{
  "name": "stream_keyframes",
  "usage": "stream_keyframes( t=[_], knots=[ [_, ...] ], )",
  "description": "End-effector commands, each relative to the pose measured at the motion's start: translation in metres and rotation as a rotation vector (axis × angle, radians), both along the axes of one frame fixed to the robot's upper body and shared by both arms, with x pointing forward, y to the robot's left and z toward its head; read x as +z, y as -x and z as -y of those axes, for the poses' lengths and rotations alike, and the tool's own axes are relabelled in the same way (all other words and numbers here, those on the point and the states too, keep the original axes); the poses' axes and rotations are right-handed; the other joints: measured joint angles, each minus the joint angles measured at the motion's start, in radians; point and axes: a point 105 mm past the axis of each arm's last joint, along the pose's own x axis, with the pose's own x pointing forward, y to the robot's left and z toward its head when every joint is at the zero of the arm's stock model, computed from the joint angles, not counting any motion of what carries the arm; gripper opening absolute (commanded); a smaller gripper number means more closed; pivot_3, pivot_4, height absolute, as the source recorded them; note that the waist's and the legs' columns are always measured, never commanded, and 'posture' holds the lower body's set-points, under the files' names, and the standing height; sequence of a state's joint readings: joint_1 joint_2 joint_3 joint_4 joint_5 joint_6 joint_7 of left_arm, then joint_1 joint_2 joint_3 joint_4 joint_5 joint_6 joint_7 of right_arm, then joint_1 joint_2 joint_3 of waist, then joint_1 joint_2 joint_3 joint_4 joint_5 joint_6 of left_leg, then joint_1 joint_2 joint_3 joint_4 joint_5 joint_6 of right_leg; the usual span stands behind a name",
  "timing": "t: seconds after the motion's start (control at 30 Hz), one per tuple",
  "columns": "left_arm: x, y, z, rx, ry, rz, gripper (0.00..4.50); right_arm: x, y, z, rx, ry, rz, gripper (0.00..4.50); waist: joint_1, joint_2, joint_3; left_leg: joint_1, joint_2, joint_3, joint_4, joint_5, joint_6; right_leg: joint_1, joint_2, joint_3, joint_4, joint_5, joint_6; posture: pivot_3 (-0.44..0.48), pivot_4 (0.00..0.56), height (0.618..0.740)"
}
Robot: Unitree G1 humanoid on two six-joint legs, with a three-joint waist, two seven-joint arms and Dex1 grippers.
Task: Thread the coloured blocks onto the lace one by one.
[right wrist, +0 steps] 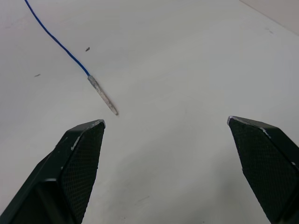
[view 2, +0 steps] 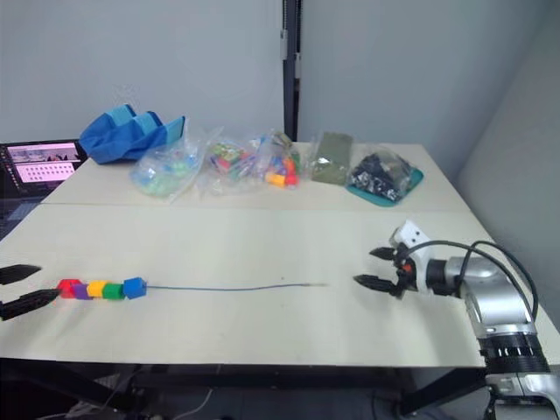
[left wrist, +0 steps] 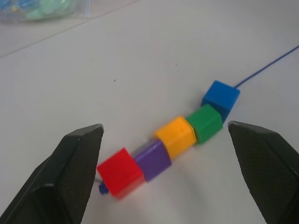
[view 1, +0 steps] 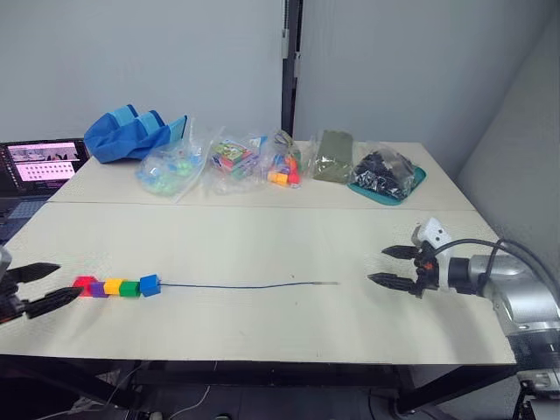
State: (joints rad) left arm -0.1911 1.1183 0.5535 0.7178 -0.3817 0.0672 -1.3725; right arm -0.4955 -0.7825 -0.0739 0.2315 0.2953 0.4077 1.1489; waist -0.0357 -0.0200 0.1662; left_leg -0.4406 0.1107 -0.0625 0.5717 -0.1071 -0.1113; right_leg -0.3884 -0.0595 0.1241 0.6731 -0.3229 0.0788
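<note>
**A:** Nearest me, the black two-fingered left gripper (view 1: pixel 31 287) sits spread open, empty, just off the red end of the row of coloured plastic cube blocks (view 1: pixel 116 286). All five look strung already.

**B:** Yep, and the thin dark blue lace (view 1: pixel 236 285) runs straight across the pale tabletop (view 1: pixel 262 236); its stiff metallic tip (right wrist: pixel 103 94) points toward the right gripper (view 1: pixel 391 266), also wide open, near it.

No text, label, brand or number can be read on anything here. The laptop screen (view 1: pixel 42 163) at the table's far left edge shows rows too small to make out.
</note>
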Motion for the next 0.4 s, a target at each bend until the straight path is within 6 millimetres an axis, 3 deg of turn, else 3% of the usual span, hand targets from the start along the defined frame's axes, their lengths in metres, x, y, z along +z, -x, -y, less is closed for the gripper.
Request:
stream_keyframes(
  t=[0.03,0.23,0.4],
  knots=[
    [0.014,0.011,-0.022,0.125,-0.036,0.071,4.5,0.008,-0.002,0.033,-0.083,-0.019,0.067,4.44,0.002,0.0,0.0,0.0,0.0,0.0,0.0,0.0,0.0,0.0,0.0,0.0,0.0,0.0,0.0,0.0,0.15,0.74],
    [-0.01,0.029,-0.035,0.19,-0.06,0.02,4.5,0.003,0.001,0.066,-0.142,-0.028,0.058,4.44,-0.003,0.0,0.0,0.0,0.0,0.001,0.0,0.0,0.0,-0.001,0.0,0.001,0.0,0.0,0.0,0.0,0.15,0.74],
    [-0.015,0.029,-0.035,0.197,-0.067,0.028,4.5,0.004,0.0,0.073,-0.154,-0.027,0.06,4.44,-0.005,0.0,0.0,0.0,0.0,0.001,-0.001,0.0,0.0,-0.001,0.0,0.001,0.0,0.0,0.0,0.0,0.15,0.74]
  ],
)
